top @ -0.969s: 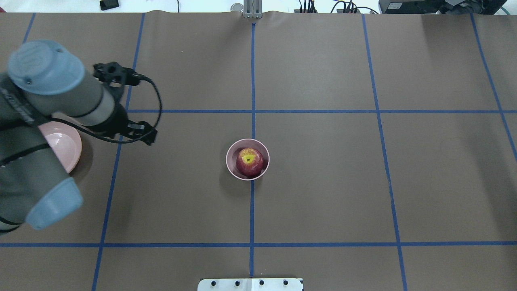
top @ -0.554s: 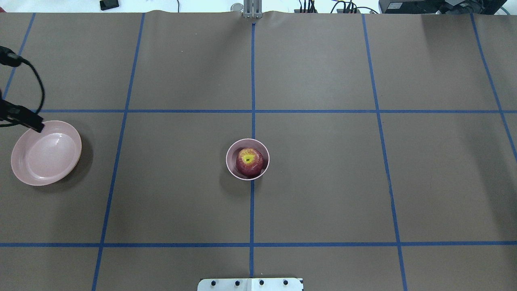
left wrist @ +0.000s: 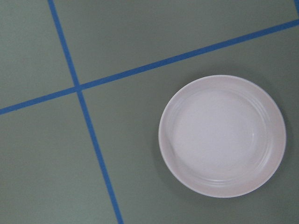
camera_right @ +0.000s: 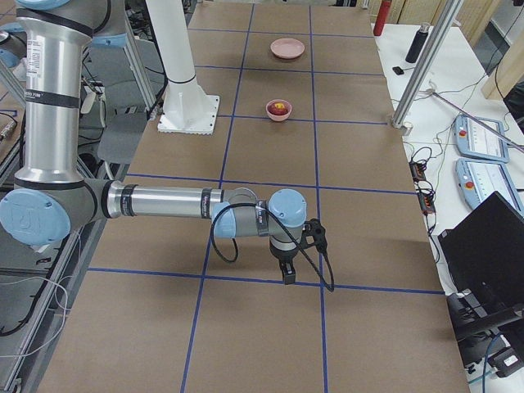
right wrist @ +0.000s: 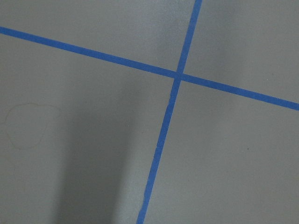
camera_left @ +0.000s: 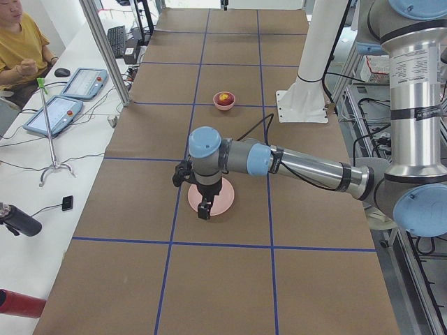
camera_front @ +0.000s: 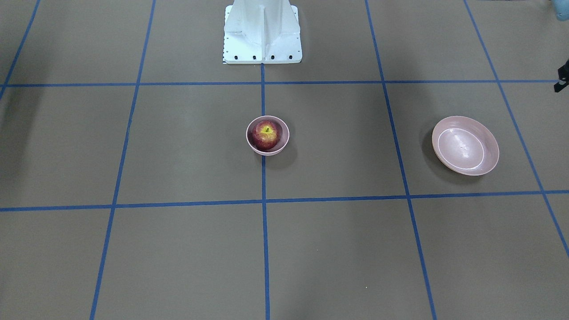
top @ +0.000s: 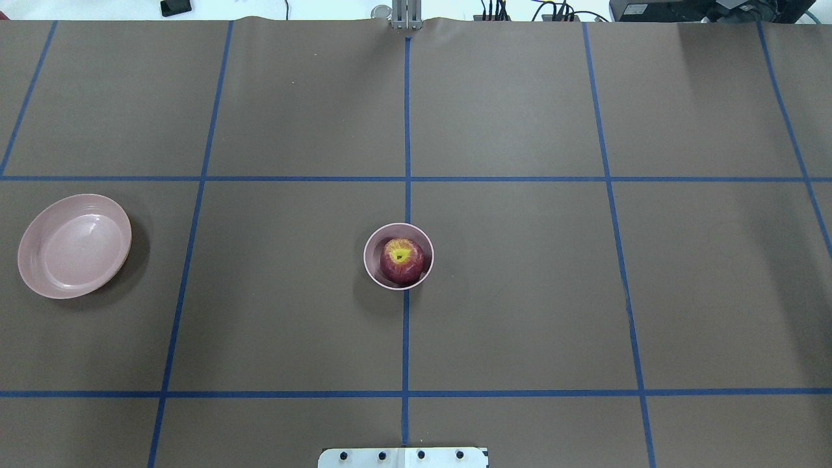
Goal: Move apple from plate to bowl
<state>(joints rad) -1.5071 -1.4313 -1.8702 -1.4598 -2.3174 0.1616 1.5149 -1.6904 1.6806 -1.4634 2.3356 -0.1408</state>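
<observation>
The dark red apple (top: 401,259) sits inside the small pink bowl (top: 372,257) at the table's middle, also in the front view (camera_front: 266,133). The wide pink plate (top: 75,246) lies empty at the table's left, and fills the lower right of the left wrist view (left wrist: 222,135). My left gripper (camera_left: 203,213) hangs over the plate's edge (camera_left: 222,195) in the left side view only; it is open. My right gripper (camera_right: 288,277) hangs over bare table far from the bowl (camera_right: 279,109), in the right side view only; it is open.
The white robot base (camera_front: 262,31) stands at the table's near edge. Blue tape lines grid the brown table. A seated person (camera_left: 21,49) and control pendants (camera_left: 59,112) are at a side bench beyond the table's far edge.
My left arm has swung left out of the overhead view, uncovering the whole plate. The apple and bowl have not moved.
</observation>
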